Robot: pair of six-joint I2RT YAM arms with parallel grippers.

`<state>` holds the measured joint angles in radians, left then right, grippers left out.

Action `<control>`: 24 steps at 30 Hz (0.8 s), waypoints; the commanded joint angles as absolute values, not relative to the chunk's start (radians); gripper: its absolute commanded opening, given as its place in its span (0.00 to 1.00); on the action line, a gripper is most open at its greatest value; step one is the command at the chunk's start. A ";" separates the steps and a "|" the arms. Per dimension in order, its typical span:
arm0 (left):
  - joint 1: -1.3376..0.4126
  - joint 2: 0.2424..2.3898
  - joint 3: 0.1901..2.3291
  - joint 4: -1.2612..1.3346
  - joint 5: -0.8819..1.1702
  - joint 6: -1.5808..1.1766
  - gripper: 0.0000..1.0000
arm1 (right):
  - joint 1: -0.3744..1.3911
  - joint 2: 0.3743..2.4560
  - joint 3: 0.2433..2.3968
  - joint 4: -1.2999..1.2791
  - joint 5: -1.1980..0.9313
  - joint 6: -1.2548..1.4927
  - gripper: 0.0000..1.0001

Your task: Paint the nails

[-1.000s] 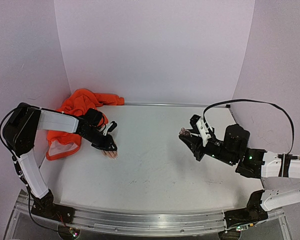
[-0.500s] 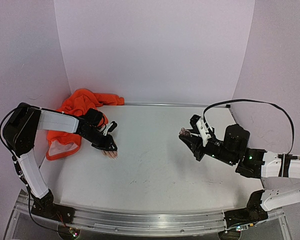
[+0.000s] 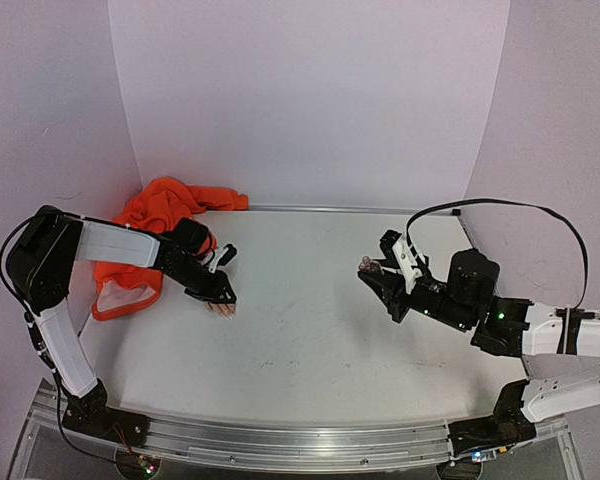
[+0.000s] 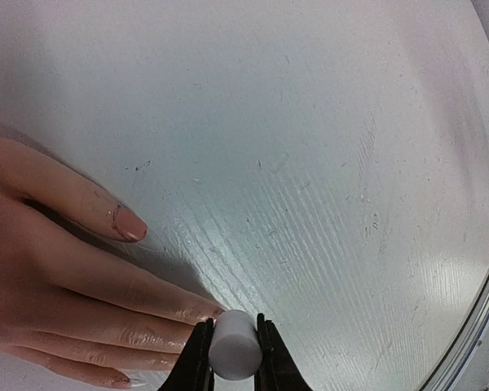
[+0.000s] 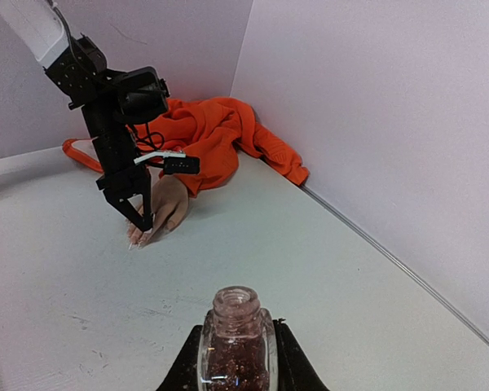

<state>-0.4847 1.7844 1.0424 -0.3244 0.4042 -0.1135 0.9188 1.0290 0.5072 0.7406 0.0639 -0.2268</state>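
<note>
A flesh-coloured mannequin hand lies flat on the table, its wrist in an orange sleeve. Its nails show pale pink: the thumb nail and a fingertip nail. My left gripper is shut on a pale cylindrical cap, held just over that fingertip; whatever is under the cap is hidden. In the top view the left gripper stands over the hand. My right gripper is shut on a small uncapped glass bottle of dark glittery polish, held upright above the table at the right.
The orange cloth is bunched in the back left corner against the wall. White walls enclose the table on three sides. A metal rail runs along the near edge. The grey tabletop lies between the two arms.
The left gripper has shifted very slightly over the fingertips. The right arm and the bottle have stayed still.
</note>
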 commanded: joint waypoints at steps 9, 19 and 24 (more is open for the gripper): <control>-0.492 1.747 1.034 -0.332 0.393 -0.123 0.00 | 0.915 1.019 0.514 0.820 0.054 -0.214 0.00; -0.490 1.680 1.024 -0.282 0.407 -0.109 0.00 | 0.916 1.027 0.515 0.821 0.055 -0.212 0.00; -0.480 1.662 1.021 -0.275 0.395 -0.105 0.00 | 0.915 1.036 0.518 0.822 0.055 -0.212 0.00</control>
